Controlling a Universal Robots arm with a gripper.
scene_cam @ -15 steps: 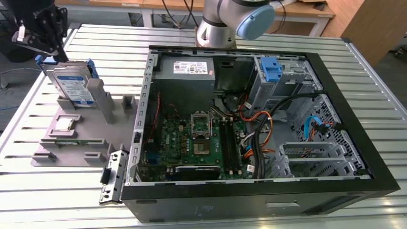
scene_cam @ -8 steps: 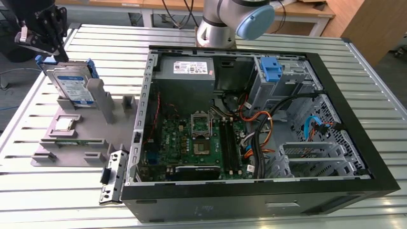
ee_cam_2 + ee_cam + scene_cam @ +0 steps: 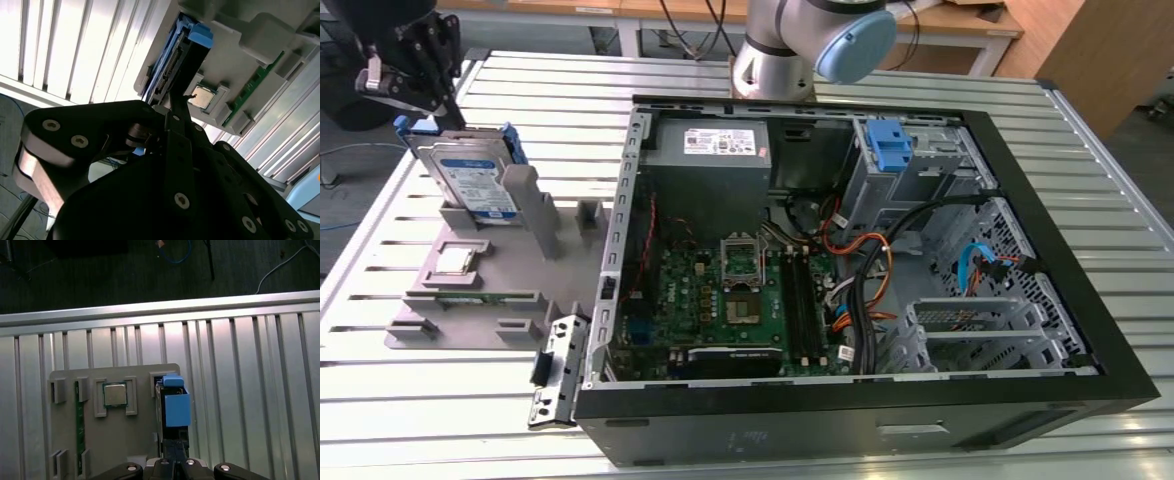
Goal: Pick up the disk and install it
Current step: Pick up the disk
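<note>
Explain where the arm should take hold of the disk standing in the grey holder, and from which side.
Grip the disk at its free upper edge, coming straight down from above and clamping across its two broad faces. It stands on edge in the grey holder, whose posts wall in its lower part, so the top is probably the only open side, and it should lift straight out.

The exterior view is looking down over the table [image 3: 1067, 110]; both wrist views are facing the disk [image 3: 176, 410] [image 3: 172, 65] from close by.

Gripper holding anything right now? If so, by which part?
Cannot tell. The gripper is at the upper edge of the disk, which stands upright in the grey fixture; whether it grips that edge is unclear.
</note>
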